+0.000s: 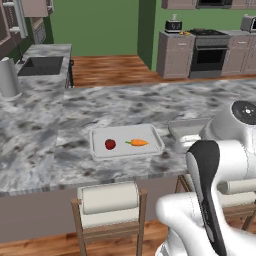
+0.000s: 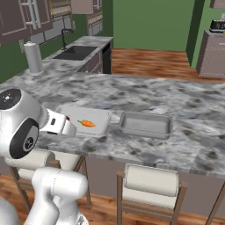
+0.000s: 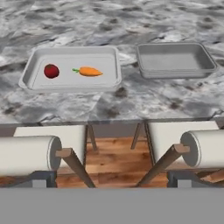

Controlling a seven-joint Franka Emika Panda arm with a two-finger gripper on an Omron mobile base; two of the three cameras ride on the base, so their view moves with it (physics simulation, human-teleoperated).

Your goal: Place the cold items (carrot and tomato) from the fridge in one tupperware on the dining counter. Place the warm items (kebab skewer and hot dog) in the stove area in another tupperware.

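A red tomato and an orange carrot lie side by side in a shallow grey tupperware on the marble dining counter. A second tupperware to its right is empty. In the hand view the tomato and carrot sit in the left tupperware, and the empty one is at the upper right. My gripper hangs over the counter's near edge, pulled back from both, open and holding nothing. The kebab skewer and hot dog are out of view.
Two stools with white padded backs stand under the counter's near edge. A sink and a paper towel roll are at the left. The stove and a toaster stand across the wooden floor.
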